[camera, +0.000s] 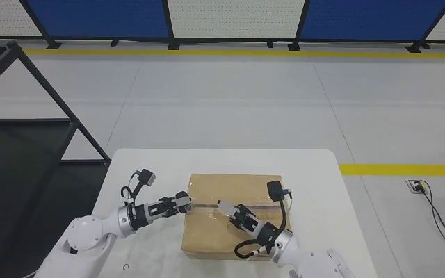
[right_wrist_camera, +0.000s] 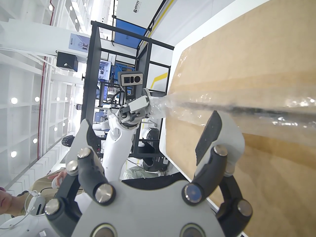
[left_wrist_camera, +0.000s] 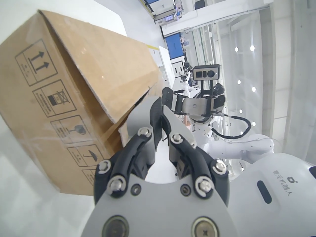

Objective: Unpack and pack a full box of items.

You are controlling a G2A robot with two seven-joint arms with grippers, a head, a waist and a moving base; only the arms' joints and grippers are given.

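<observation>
We see the brown cardboard box (camera: 233, 222) sitting closed in the middle of the white tabletop (camera: 139, 167). The left end effector (camera: 182, 201) is at the box's left edge, its fingers pinched together on the loose end of the clear packing tape (right_wrist_camera: 172, 104) that runs along the top seam. The right end effector (camera: 226, 207) hovers over the box top beside that seam, fingers spread apart and holding nothing.
</observation>
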